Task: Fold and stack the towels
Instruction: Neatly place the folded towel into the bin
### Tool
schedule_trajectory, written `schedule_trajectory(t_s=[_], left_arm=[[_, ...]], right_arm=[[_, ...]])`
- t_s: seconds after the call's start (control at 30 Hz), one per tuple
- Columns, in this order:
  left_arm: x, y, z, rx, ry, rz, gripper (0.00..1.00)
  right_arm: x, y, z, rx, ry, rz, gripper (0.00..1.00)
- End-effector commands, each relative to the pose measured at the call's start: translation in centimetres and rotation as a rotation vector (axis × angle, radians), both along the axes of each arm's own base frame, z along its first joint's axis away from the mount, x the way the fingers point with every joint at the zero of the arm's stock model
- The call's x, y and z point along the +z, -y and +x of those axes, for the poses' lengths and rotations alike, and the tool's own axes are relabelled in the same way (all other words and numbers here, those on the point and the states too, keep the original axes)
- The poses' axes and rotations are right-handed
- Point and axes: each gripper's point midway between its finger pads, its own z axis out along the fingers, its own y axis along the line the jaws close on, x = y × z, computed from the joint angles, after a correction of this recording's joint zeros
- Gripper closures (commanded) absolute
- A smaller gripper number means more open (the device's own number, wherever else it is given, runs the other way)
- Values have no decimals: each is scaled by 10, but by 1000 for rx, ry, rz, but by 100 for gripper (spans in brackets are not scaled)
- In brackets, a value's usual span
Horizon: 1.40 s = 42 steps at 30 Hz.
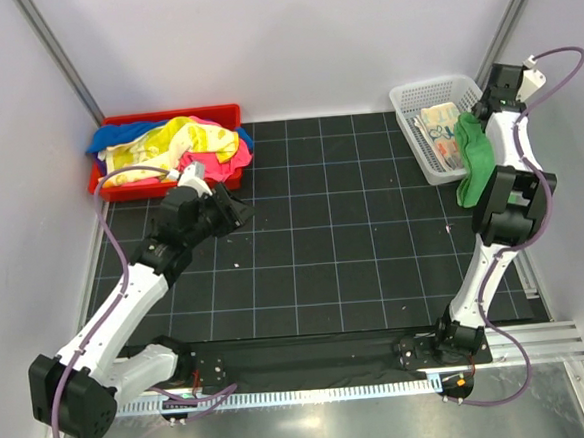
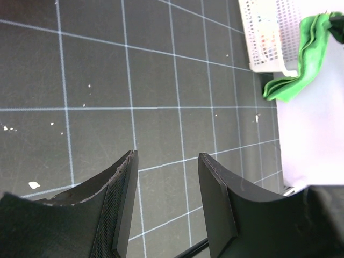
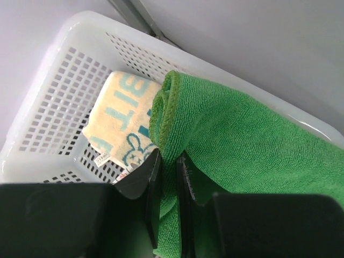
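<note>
Right wrist view: plush green towel, seemingly doubled, pinched in right tool above basket; left tool spread.

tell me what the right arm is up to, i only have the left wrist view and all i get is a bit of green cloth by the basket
Observer: The right gripper is shut on a folded edge of the green towel, which drapes over the rim of the white basket.
Operator: anything inside the basket
Observer: Yes, a folded cream towel with teal letters lies flat on its floor.
Operator: where are the rest
Observer: The other towels, yellow, pink and blue, lie in a loose heap in the red tray on the far left side.
</note>
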Motion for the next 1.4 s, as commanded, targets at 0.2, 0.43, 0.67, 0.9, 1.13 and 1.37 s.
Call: schedule_trajectory(t_s=[0.2, 0.43, 0.67, 0.9, 1.13, 1.37], left_arm=[[-2, -5, 6, 17, 42, 40, 48], [-7, -7, 8, 26, 37, 58, 48], [-10, -11, 9, 38, 39, 76, 48], [-16, -11, 13, 43, 25, 96, 48], [-18, -13, 14, 48, 24, 108, 48], [-20, -13, 15, 46, 19, 114, 48]], right_arm=[[22, -14, 58, 85, 144, 30, 99], [9, -21, 84, 116, 182, 70, 99], [0, -24, 108, 129, 245, 120, 99], [-8, -26, 128, 127, 320, 179, 99], [-10, -26, 140, 110, 375, 217, 99], [-11, -27, 146, 104, 403, 237, 99]])
